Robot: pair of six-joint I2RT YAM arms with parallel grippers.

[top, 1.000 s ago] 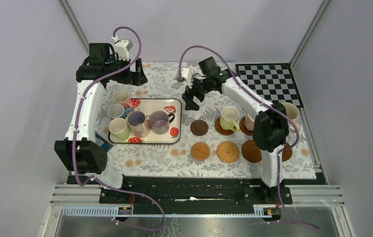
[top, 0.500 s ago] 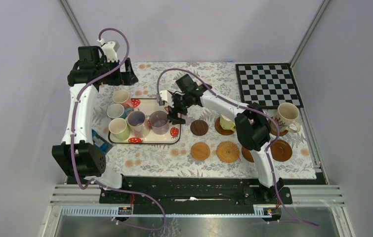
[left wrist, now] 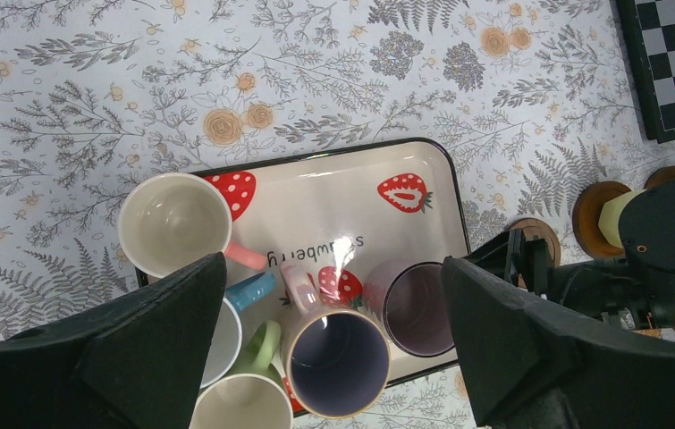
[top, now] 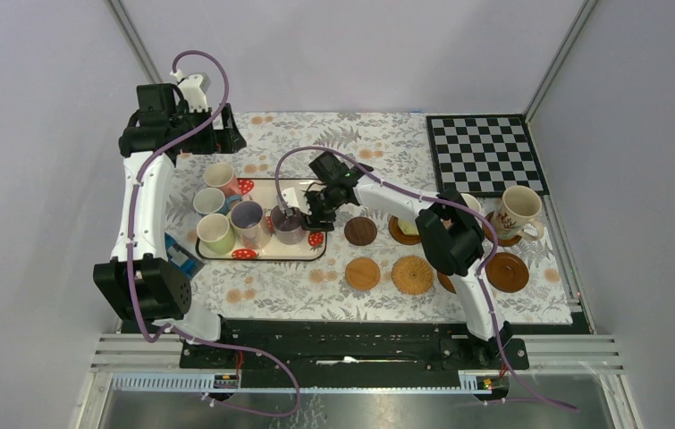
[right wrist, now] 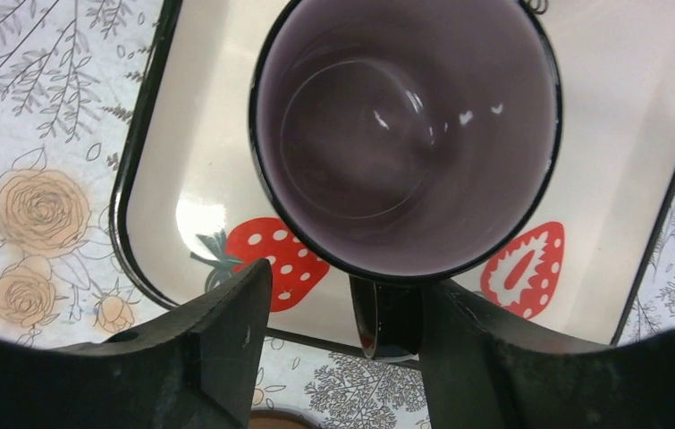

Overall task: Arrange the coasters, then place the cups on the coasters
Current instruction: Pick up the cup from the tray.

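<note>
A strawberry-print tray (top: 316, 192) holds several cups. The purple cup (top: 287, 223) with a black rim sits at its right end. My right gripper (top: 305, 214) is low beside it, jaws open and astride the cup's black handle (right wrist: 387, 317). The handle lies against the right finger and a gap remains at the left finger (right wrist: 226, 331). My left gripper (top: 226, 134) hovers open high over the tray's far edge, holding nothing. Empty coasters lie right of the tray: a dark one (top: 360, 231), a tan one (top: 362, 273) and a woven one (top: 413, 274).
A pale yellow cup (top: 408, 223) and a tall patterned cup (top: 517, 210) each stand on a coaster at the right. Another dark coaster (top: 508, 271) lies empty. A checkerboard mat (top: 485, 152) covers the far right corner. On the tray, a cream cup (left wrist: 172, 223) and a purple-lined cup (left wrist: 338, 362) crowd together.
My right arm swung left from the coasters to the tray and came down at the purple cup's handle, its jaws narrowing. The left arm drew back a little to the far left.
</note>
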